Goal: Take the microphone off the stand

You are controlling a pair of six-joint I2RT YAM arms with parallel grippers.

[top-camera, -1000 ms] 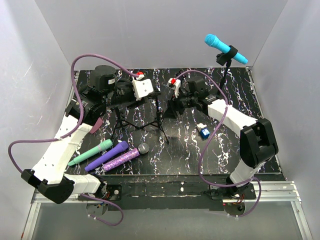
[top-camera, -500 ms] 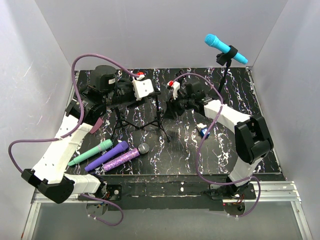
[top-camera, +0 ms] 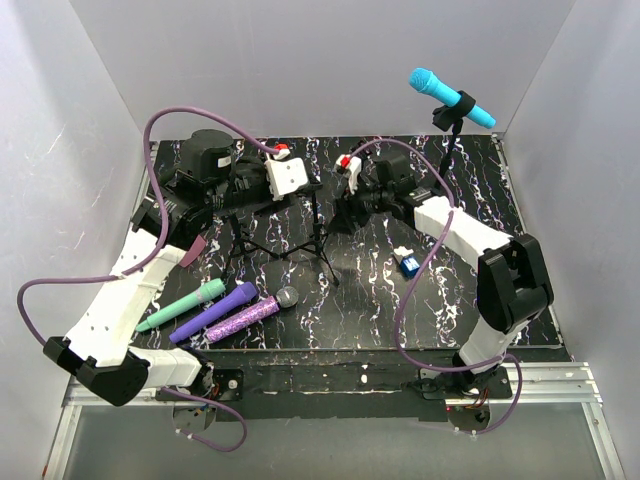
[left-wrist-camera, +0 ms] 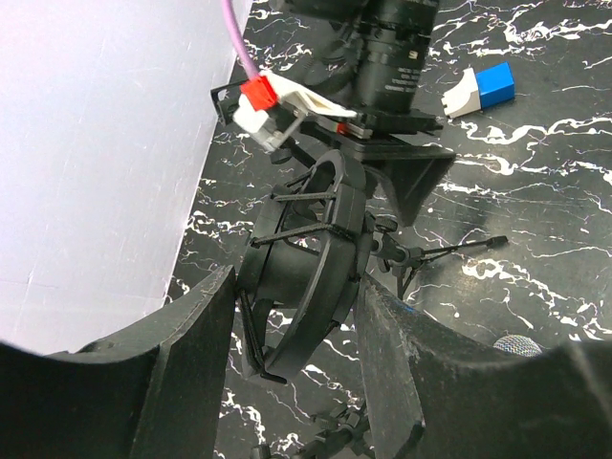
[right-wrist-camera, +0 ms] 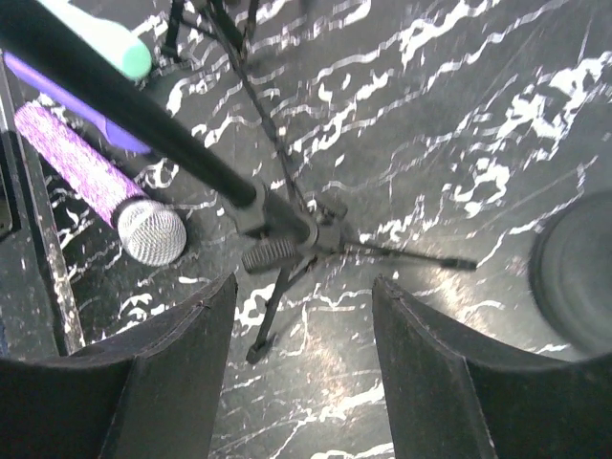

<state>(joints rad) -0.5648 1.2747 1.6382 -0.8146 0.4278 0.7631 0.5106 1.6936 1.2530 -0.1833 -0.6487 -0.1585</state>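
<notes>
A turquoise microphone (top-camera: 450, 97) sits clipped on a tall stand (top-camera: 447, 150) at the back right, away from both grippers. In the middle stands a black tripod stand (top-camera: 300, 240) with a round black shock mount (left-wrist-camera: 306, 268) on its boom. My left gripper (left-wrist-camera: 296, 287) is shut on that mount, a finger on each side. No microphone sits inside the mount. My right gripper (right-wrist-camera: 304, 287) hangs open over the tripod's hub (right-wrist-camera: 287, 234) and touches nothing.
A green (top-camera: 182, 305), a purple (top-camera: 215, 310) and a glittery purple microphone (top-camera: 250, 316) with a silver head (right-wrist-camera: 153, 232) lie at the front left. A blue and white block (top-camera: 406, 262) lies right of the tripod. White walls enclose the table.
The right arm has shifted slightly beside the tripod, its gripper still open. The left arm and the shock mount have not moved.
</notes>
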